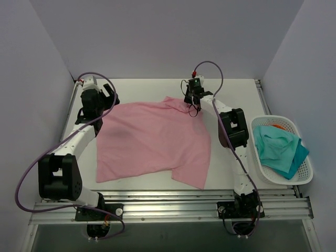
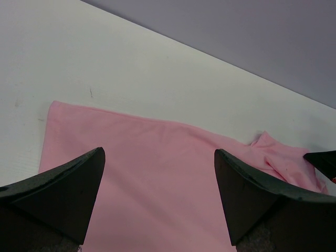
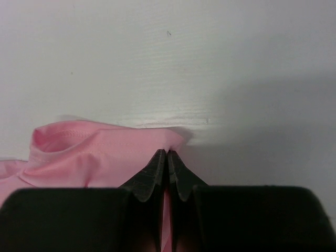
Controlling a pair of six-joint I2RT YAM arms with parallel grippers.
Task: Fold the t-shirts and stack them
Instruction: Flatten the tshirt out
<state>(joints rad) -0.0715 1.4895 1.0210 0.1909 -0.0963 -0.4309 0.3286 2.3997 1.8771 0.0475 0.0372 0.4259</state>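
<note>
A light pink t-shirt (image 1: 152, 142) lies spread over the middle of the white table. My right gripper (image 1: 192, 101) is at its far right corner, shut on the cloth. In the right wrist view its tips (image 3: 168, 153) pinch the pink edge (image 3: 105, 152), with a strip of cloth between the fingers. My left gripper (image 1: 107, 102) is open and empty above the shirt's far left corner. In the left wrist view its two black fingers (image 2: 68, 184) stand wide apart over flat pink cloth (image 2: 157, 178). More shirts, teal with a bit of orange (image 1: 281, 147), lie in a basket.
The white basket (image 1: 262, 168) stands at the right edge of the table, beside the right arm. Grey walls close in the back and both sides. Bare white table (image 1: 147, 89) shows behind the shirt.
</note>
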